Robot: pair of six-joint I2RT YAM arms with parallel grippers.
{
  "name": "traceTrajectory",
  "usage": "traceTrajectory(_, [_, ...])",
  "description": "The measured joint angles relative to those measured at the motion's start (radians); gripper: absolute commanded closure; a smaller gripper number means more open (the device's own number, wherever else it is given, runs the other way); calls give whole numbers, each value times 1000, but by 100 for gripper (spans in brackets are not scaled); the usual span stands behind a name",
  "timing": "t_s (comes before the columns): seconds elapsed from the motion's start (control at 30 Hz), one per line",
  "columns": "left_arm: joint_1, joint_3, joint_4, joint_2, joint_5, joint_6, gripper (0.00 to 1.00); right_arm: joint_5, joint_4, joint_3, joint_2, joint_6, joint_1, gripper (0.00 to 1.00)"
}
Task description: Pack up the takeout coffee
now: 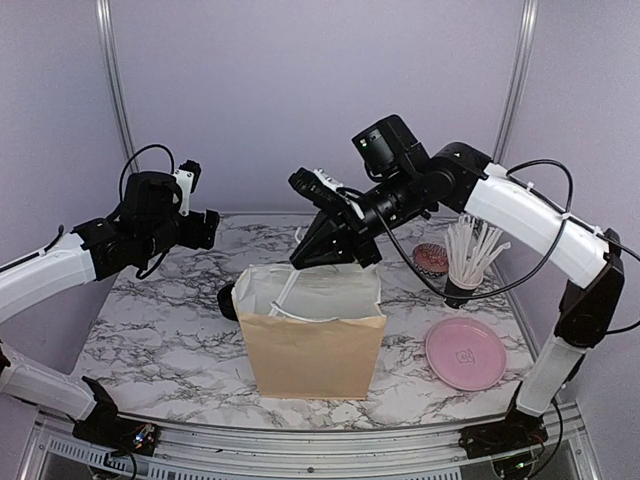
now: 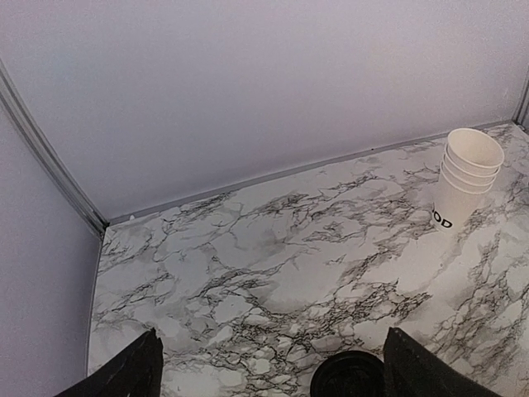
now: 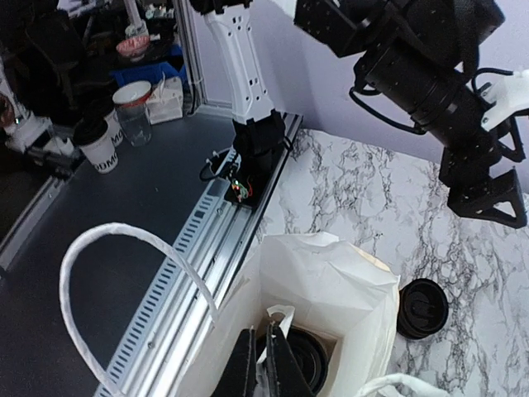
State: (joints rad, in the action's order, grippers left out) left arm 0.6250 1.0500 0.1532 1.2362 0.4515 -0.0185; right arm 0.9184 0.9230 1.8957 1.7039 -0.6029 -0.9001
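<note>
Hovering over the paper bag (image 1: 315, 350), my right gripper (image 3: 261, 343) is clenched. The takeout coffee (image 3: 307, 361) stands inside it; left gripper (image 2: 273, 343) spread wide.

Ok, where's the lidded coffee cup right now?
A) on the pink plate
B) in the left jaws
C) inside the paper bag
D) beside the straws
C: the right wrist view shows the takeout coffee, black lid up, down inside the paper bag.
</note>
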Motion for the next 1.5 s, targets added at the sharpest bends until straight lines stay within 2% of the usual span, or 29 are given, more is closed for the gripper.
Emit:
traceTrajectory(0.07, [0,0,0,-1,-7,0,7,-16,-4,0,33,7,-16,65])
traceTrajectory(0.1, [0,0,0,-1,-8,0,7,-23,-1,0,43,14,-19,58])
traceTrajectory(0.2, [0,0,0,-1,-18,0,7,-49,14,1,64,6,-25,52])
traceTrajectory(0.37, [0,0,0,-1,-31,0,7,-93,62,37,40,-21,-11,51])
traceTrajectory(0.5, [0,0,0,-1,-34,0,7,-96,75,11,-71,-42,80,53])
traceTrajectory(0.77, [0,3,3,-1,-55,-3,11,-194,22,-131,-321,-2,468,59])
traceTrajectory(1.0, [0,15,10,-19,-95,-16,12,-372,-36,-357,-399,85,892,61])
traceTrajectory(1.07, [0,15,10,-26,-104,-19,12,-414,-35,-407,-422,98,977,61])
traceTrajectory(1.13, [0,16,11,-28,-112,-22,12,-435,-31,-445,-452,101,1006,60])
traceTrajectory(1.33, [0,23,16,-29,-130,-26,12,-442,10,-500,-532,89,1008,50])
traceTrajectory(1.5, [0,27,17,-29,-137,-27,12,-443,36,-560,-518,46,1008,49])
